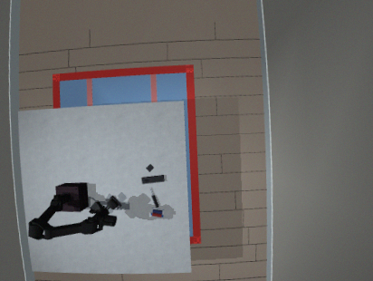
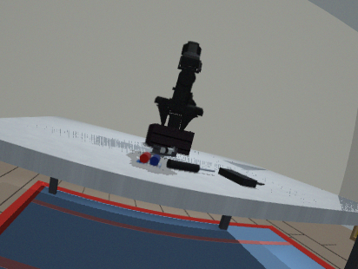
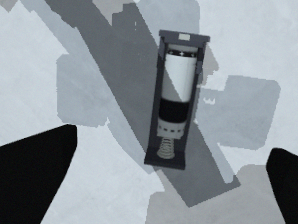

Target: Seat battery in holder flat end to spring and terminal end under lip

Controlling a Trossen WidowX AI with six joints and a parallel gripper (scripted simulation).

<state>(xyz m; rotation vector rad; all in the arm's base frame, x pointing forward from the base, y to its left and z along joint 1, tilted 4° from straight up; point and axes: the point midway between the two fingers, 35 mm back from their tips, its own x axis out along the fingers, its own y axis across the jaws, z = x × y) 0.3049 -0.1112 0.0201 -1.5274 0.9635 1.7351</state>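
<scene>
Battery (image 3: 178, 86) between spread gripper (image 3: 166, 183) fingers

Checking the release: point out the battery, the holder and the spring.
battery (image 3: 180, 72): wrist view, on its white body.
holder (image 3: 160, 106): wrist view, on its left side wall.
spring (image 3: 169, 145): wrist view, on the coils.

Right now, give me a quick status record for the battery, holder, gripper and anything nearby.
battery: lying lengthwise inside the holder, in line with it
holder: on the table, spring at one end, lip at the other
gripper: open, holding nothing, fingers wide of the holder on both sides, raised above it
contact: none visible between fingers and battery
nearby: red and blue caps, dark flat bar
</scene>
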